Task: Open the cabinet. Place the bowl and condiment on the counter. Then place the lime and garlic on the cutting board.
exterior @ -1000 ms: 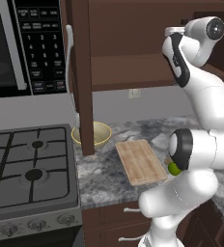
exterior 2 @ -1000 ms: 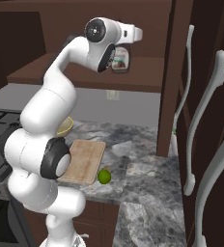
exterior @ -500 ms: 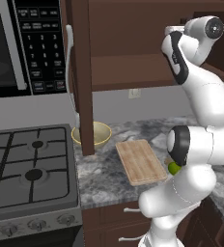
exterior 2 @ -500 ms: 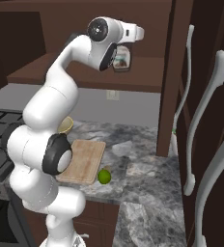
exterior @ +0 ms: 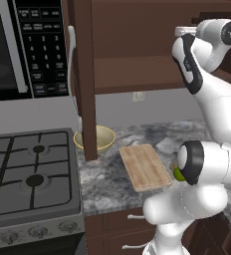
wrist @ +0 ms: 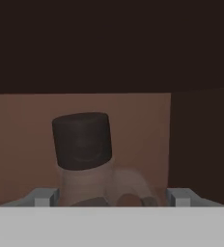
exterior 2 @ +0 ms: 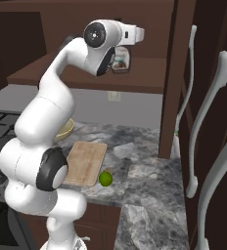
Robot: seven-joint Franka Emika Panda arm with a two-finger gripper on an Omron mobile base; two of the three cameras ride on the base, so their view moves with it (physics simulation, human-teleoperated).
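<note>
On your left the bowl (exterior: 94, 140) already sits on the bench (exterior: 187, 132) beside the cutting board (exterior: 144, 167), with the lime (exterior 2: 105, 178) just off the board's near corner. Up on the cabinet shelf (exterior 2: 140, 83), your gripper (exterior 2: 121, 62) has its jaws apart around the dark-capped condiment bottle (wrist: 83, 144), and no grip is confirmed. Judge the risk here: close off-centre and you could tip the bottle, or it may slip out as you withdraw.
</note>
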